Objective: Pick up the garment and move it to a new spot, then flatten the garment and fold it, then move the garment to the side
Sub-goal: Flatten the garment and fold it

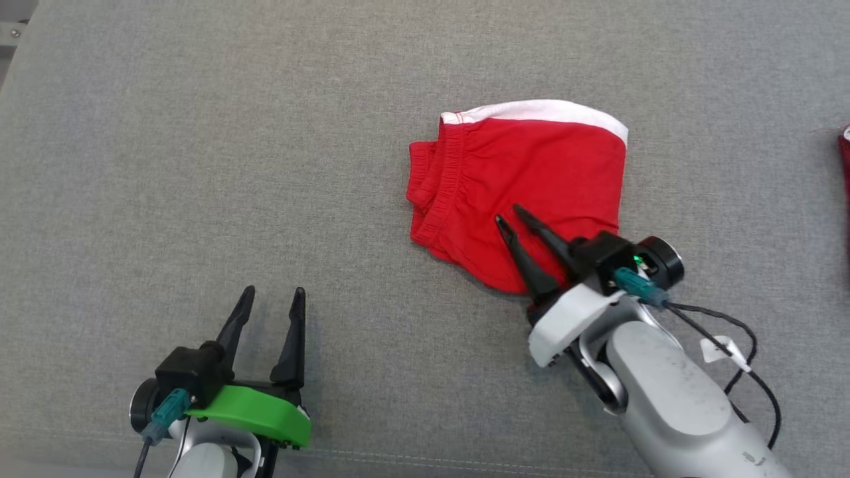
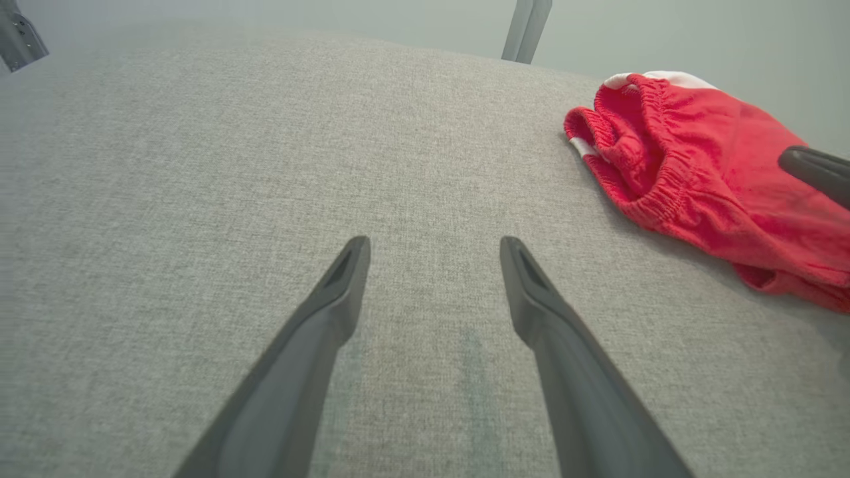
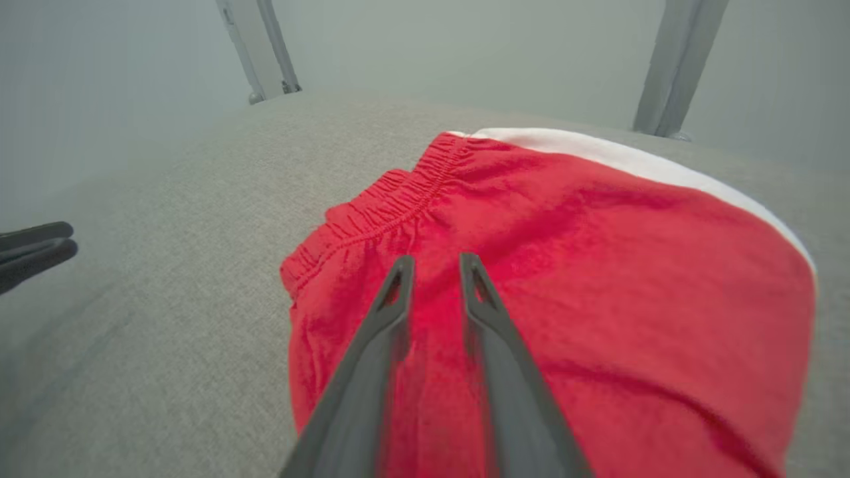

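Grey woven fabric [image 1: 199,166] covers the whole work surface. On it, right of centre in the head view, lies the red garment [image 1: 531,172], folded shorts with a white band along the far edge. The right gripper [image 1: 508,214] hangs over the garment's near part, its fingers a narrow gap apart with nothing between them; whether the tips touch the cloth is hard to tell. The left gripper [image 1: 274,291], fingers spread wide, sits over bare fabric well to the garment's left.
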{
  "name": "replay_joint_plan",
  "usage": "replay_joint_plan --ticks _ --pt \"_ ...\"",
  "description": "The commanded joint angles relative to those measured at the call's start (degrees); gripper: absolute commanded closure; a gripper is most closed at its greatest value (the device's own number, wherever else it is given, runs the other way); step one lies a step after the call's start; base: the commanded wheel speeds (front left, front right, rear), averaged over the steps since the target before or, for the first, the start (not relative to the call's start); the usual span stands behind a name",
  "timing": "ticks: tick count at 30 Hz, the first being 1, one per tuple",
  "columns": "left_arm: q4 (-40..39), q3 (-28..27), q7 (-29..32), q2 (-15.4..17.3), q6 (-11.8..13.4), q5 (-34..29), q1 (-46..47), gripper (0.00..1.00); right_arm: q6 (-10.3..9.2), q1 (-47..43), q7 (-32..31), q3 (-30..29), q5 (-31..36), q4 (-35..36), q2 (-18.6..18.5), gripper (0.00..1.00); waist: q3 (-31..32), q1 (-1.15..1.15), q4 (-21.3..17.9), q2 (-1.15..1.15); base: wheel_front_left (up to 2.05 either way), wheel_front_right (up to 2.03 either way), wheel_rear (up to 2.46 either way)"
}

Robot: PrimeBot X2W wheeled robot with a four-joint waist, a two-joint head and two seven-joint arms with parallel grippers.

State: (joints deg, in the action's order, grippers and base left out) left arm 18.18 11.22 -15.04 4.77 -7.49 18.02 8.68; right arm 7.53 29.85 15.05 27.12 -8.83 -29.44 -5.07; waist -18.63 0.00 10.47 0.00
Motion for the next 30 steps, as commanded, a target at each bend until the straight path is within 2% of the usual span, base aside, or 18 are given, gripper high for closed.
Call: replay_joint_plan --ticks 1,2,5,7,10,13,15,17,18,19,23,29,30 --pt "-0.67 -0.92 -0.13 0.26 -0.01 -0.45 -1.06 0.00 -0.10 -1.97 0.02 -2.03 -2.54 1.39 -0.96 0.00 0.94 0.00 -1.07 0.00 0.00 0.00 0.00" --pt "-0.96 -1.27 -0.13 0.28 -0.01 -0.56 -1.34 0.00 -0.09 -2.67 -1.32 -2.98 -4.46 2.27 -1.37 0.00 1.22 0.00 -1.30 0.00 0.00 0.00 0.00" --pt "-2.66 -2.72 -0.13 0.05 -0.01 -1.23 -2.27 0.00 -0.08 -5.41 -12.29 -9.55 -14.11 6.12 -2.92 0.00 1.81 0.00 -1.98 0.00 0.00 0.00 0.00" --pt "-3.14 -3.14 -0.13 -0.14 -0.01 -1.39 -2.48 0.00 -0.05 -5.52 -18.48 -13.81 -18.12 7.61 -3.42 0.00 1.84 0.00 -2.20 0.00 0.00 0.00 0.00" --pt "-3.21 -3.11 -0.13 -0.37 -0.01 -1.67 -2.32 0.00 -0.04 -4.77 -27.57 -19.43 -23.53 8.17 -2.10 0.00 1.80 0.00 -2.13 0.00 0.00 0.00 0.00" --pt "-2.93 -2.50 -0.13 -0.65 -0.01 -1.80 -1.77 0.00 -0.04 -3.08 -34.22 -23.38 -26.16 8.72 -1.43 0.00 1.82 0.00 -1.46 0.00 0.00 0.00 0.00" --pt "-2.80 -2.52 -0.13 -0.79 -0.01 -1.74 -1.73 0.00 -0.04 -2.65 -35.73 -25.29 -26.27 10.04 -1.14 0.00 2.05 0.00 -0.81 0.00 0.00 0.00 0.00" --pt "-2.85 -2.74 -0.14 -0.88 -0.01 -1.76 -1.92 0.00 -0.04 -2.66 -35.76 -25.47 -25.54 11.35 -1.01 0.00 2.27 0.00 -0.55 0.00 0.00 0.00 0.00" --pt "-3.06 -3.35 -0.14 -1.02 -0.01 -1.90 -2.66 0.00 -0.03 -3.66 -33.23 -24.07 -22.03 15.23 -2.47 0.00 2.93 0.00 -0.26 0.00 0.00 0.00 0.00" --pt "-3.06 -3.35 -0.14 -1.02 -0.01 -1.90 -2.66 0.00 -0.03 -3.66 -33.23 -24.07 -22.03 15.23 -2.47 0.00 2.93 0.00 -0.26 0.00 0.00 0.00 0.00" --pt "-3.45 -5.12 -0.14 -1.21 -0.01 -2.19 -4.69 0.00 -0.05 -8.78 -22.81 -21.91 -11.53 20.96 -5.47 0.00 5.10 0.00 -0.75 0.00 0.00 0.00 0.00" --pt "-3.34 -8.32 -0.14 -1.30 -0.01 -2.73 -7.37 0.00 -0.09 -18.56 -12.95 -24.89 -7.46 23.24 -4.09 0.00 8.77 0.00 -2.32 0.00 0.00 0.00 0.00" --pt "-3.58 -9.45 -0.13 -1.35 -0.01 -2.84 -8.16 0.00 -0.09 -21.71 -8.70 -26.57 -5.25 23.02 -4.06 0.00 9.97 0.00 -2.77 0.00 0.00 0.00 0.00"
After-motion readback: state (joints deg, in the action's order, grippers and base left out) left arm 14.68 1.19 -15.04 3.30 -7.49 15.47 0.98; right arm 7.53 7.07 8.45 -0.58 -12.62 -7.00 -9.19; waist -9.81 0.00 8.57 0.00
